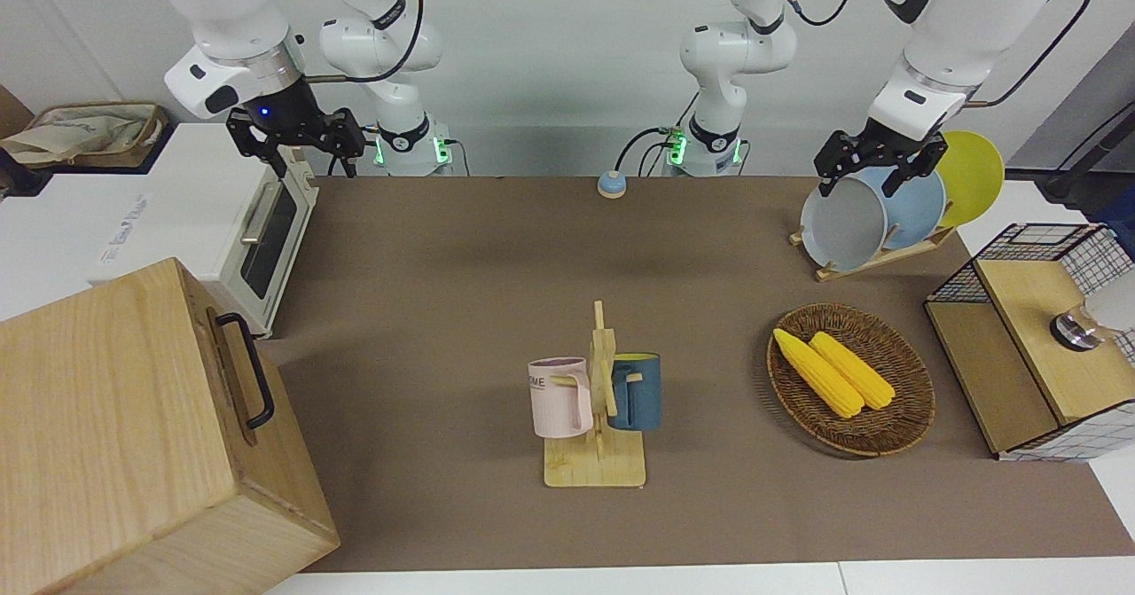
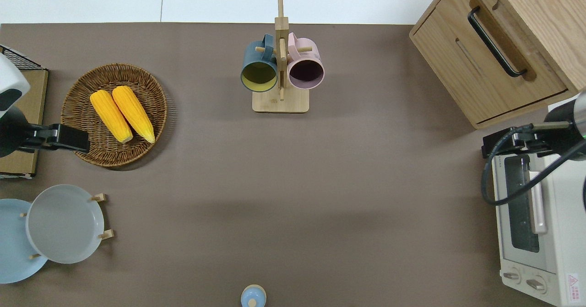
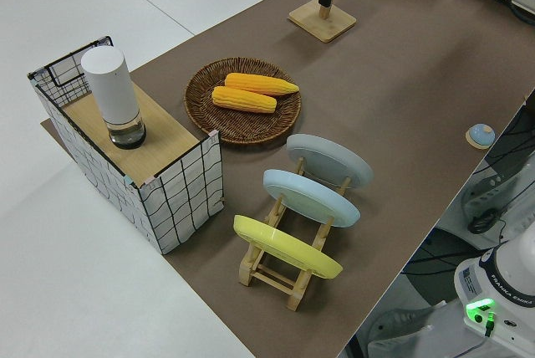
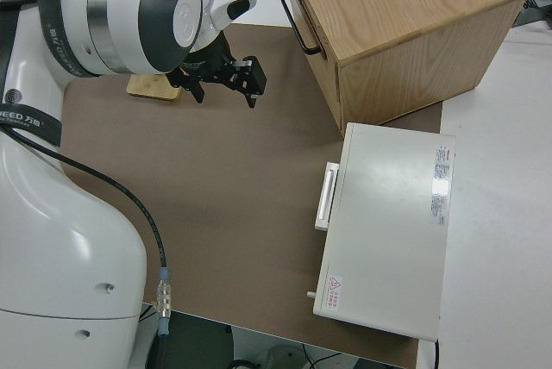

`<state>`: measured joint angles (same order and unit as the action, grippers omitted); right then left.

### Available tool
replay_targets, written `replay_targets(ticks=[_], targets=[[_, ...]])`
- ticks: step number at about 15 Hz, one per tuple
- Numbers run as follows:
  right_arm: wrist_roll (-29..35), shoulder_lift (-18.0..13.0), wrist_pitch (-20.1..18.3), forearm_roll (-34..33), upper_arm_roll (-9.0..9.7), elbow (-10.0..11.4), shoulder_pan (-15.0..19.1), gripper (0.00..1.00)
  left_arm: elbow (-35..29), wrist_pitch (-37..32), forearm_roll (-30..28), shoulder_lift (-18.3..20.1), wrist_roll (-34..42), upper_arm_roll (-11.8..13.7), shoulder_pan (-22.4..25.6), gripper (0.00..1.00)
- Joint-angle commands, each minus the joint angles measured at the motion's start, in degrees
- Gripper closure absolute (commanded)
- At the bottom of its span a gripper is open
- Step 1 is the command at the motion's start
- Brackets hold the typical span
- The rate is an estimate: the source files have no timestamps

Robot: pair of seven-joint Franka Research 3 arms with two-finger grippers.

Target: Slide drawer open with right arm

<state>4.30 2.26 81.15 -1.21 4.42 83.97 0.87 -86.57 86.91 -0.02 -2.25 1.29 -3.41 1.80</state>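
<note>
Step in hand: approach. The drawer [image 2: 492, 67] is shut, its front flush with the pale wooden cabinet [image 1: 115, 435] that stands at the right arm's end of the counter [image 2: 293, 169], farther from the robots than the white toaster oven [image 2: 535, 224]. The black bar handle [image 2: 496, 41] runs across the upper part of the drawer front and is untouched.

The right end effector [image 1: 297, 141] hangs in the air over the open table mat, off to the side of the toaster oven, well apart from the handle. Its fingers stand apart and hold nothing. The left arm is parked; its end effector [image 1: 878, 160] also appears to have its fingers spread, though the view is not clear enough to be certain.

Next move, as judged: carry the right end effector away from the robots to the handle, turn the wrist so that the fingers straddle the bar across its length, then close on it. The cabinet sits at an angle to the counter edge, so the pull must follow the drawer's own axis, square to its front, and not the counter's.
</note>
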Motion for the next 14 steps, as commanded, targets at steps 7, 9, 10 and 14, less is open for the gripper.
replay_targets(ticks=[7, 9, 10, 14], targets=[[2.56, 0.64, 5.33, -20.40, 0.68, -0.48, -10.26, 0.017, 1.49, -1.13, 0.98, -0.65, 0.55, -0.37, 0.22, 0.01], [3.61, 1.77, 7.44, -24.69, 0.68, 0.22, -11.67, 0.019, 1.49, -1.13, 0.98, -0.65, 0.55, -0.37, 0.22, 0.01], [3.79, 2.91, 9.01, -28.37, 0.77, 0.31, -13.07, 0.019, 1.40, -1.13, 0.98, -0.65, 0.55, -0.37, 0.22, 0.01], [6.50, 6.69, 12.97, -40.24, 0.86, 1.19, -16.85, 0.017, 1.49, -1.13, 0.98, -0.65, 0.55, -0.37, 0.22, 0.01]])
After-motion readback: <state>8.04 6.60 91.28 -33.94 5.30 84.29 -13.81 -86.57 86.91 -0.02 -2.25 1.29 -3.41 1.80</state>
